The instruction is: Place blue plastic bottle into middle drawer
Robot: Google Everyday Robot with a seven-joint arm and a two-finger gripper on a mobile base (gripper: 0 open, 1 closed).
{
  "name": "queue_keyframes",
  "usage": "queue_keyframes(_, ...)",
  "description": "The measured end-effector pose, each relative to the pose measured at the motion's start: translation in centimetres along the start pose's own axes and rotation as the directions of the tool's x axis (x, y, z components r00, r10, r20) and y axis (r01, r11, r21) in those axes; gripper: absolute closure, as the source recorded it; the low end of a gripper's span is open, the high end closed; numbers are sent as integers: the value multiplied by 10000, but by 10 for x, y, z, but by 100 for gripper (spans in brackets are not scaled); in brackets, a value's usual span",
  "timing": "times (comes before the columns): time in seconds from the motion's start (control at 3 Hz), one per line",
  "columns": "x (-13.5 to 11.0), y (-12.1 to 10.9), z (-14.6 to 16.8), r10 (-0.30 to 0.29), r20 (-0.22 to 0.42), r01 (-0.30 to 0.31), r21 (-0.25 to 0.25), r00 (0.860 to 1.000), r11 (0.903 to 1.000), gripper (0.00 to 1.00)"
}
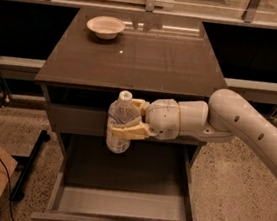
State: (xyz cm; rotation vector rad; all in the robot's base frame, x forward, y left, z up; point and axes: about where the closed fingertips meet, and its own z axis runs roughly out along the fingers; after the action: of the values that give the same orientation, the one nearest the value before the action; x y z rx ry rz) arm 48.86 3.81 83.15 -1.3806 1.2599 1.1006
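Clear plastic, white cap: I see the blue plastic bottle (119,125) upright, clamped in my pincer (124,117), hanging over the far-left part of the open middle drawer (122,203). A white bowl (105,27) sits far left on the tabletop (155,59).

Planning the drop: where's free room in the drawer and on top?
Bare: middle drawer floor, wall to wall; cabinet top, except bowl at back left. Crowded only over the drawer's back, where the gripper holds the blue plastic bottle.
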Motion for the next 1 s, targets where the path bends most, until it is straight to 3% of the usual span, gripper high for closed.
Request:
queue_keyframes(0.33,30,10,7,-62,-215,58,-188,9998,9998,100)
queue_keyframes(0.67,70,19,19,-123,41,124,-337,9999,9994,100)
queue_keyframes(1.0,127,20,21,-20,76,22,-207,10000,9998,100)
